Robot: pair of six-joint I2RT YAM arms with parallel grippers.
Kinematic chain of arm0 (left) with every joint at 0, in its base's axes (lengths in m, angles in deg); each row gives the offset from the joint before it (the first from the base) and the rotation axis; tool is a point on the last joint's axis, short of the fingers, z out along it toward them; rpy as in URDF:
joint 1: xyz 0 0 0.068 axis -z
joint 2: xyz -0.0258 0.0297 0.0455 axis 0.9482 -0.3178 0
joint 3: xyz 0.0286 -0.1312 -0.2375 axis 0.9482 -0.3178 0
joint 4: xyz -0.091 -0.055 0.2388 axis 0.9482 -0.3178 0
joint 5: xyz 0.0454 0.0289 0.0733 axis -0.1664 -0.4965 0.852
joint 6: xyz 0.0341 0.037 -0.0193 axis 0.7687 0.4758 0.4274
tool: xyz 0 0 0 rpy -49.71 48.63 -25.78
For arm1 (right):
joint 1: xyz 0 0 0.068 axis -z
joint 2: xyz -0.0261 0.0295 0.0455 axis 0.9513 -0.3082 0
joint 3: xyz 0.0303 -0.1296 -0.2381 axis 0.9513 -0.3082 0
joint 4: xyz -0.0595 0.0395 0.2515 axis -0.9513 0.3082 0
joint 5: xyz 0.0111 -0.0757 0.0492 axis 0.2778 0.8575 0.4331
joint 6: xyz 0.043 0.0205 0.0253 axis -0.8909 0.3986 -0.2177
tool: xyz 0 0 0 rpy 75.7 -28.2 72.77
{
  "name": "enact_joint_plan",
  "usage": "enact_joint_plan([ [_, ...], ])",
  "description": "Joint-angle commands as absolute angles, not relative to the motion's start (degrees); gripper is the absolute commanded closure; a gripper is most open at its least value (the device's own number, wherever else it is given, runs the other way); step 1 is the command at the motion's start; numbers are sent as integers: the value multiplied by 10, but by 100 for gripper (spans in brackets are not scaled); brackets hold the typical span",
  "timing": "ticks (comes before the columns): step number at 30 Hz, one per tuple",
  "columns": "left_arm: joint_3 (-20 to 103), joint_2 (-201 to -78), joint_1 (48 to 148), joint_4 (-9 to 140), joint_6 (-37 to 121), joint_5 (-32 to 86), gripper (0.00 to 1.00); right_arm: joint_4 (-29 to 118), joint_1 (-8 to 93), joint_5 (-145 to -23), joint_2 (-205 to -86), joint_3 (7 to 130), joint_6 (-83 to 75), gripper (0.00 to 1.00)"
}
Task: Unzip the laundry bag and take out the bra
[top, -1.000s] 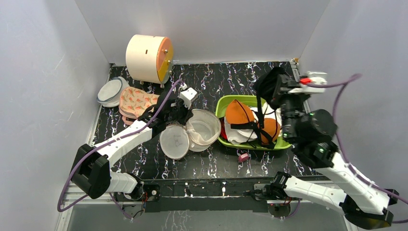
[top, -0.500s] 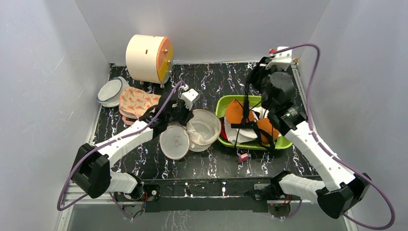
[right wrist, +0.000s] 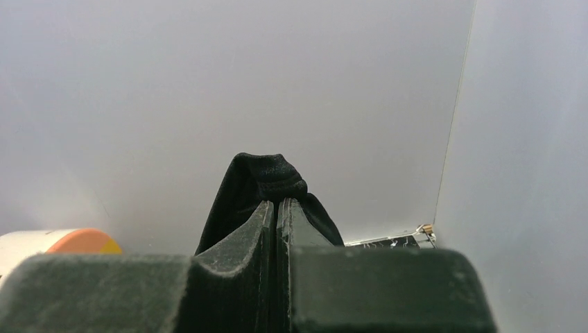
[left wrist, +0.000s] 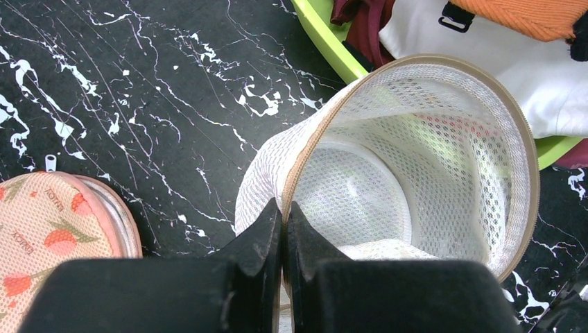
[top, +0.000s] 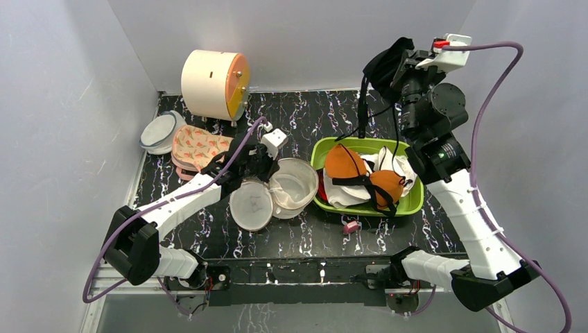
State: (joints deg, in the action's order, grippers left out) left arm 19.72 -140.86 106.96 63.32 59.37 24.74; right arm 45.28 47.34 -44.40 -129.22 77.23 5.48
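Over the marble table point(top: 312, 118), right gripper point(right wrist: 277, 207), clamped on the bra point(top: 344, 163) strap, should lower before releasing; left gripper point(left wrist: 283, 208) pinches the laundry bag point(left wrist: 416, 159) rim.

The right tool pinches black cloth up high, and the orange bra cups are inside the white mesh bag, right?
Not quite. The right tool does pinch black cloth up high, but the orange bra cups lie in the green tub, beside the open white mesh bag, not inside it. The top view shows this.
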Motion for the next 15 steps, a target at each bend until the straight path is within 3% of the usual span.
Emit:
enact_joint_plan([
  [1,198,-1405,1075,633,596,244,100,440,477,-465,-1283,767,53,100],
  [15,200,-1407,1085,626,602,257,100,517,476,-475,-1137,565,11,100],
])
